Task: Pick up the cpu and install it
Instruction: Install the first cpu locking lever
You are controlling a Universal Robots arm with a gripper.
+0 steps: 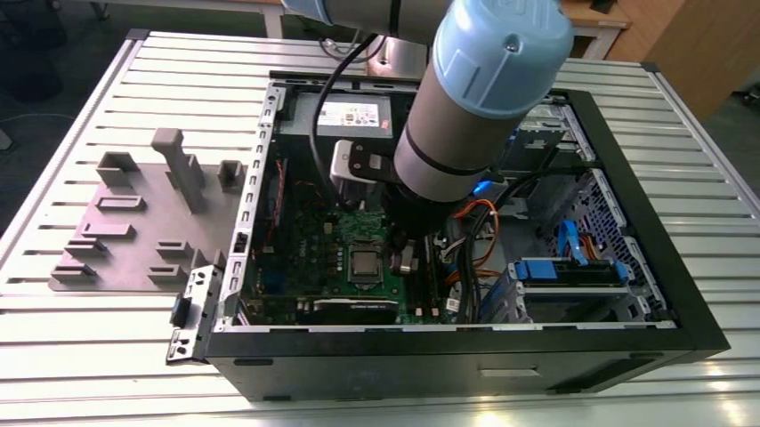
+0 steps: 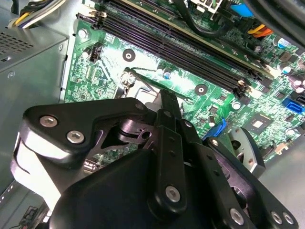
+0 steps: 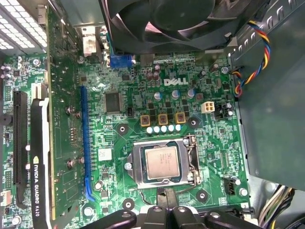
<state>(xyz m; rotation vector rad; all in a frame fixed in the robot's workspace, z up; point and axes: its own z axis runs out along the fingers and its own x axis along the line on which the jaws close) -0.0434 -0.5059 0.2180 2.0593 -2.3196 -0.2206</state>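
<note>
Small flat square silver-grey metal cpu [image 3: 162, 161] seated in motherboard socket [image 3: 191, 162]. Light, stiff, slippery, probably fragile underneath; best pinched by opposite edges. Black gripper [image 3: 166, 206] beside it, jaw state indiscernible.

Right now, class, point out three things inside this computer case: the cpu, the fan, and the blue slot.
cpu [image 3: 162, 162], first wrist view, middle of its metal top.
fan [image 3: 176, 19], first wrist view, on a blade.
blue slot [image 3: 86, 143], first wrist view, midway along it.

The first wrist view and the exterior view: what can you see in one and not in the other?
The first wrist view alone brings the cpu up close in its socket, under the black fan. The exterior view alone takes in the whole computer case, the slatted table and the robot arm. Both share the green motherboard.
</note>
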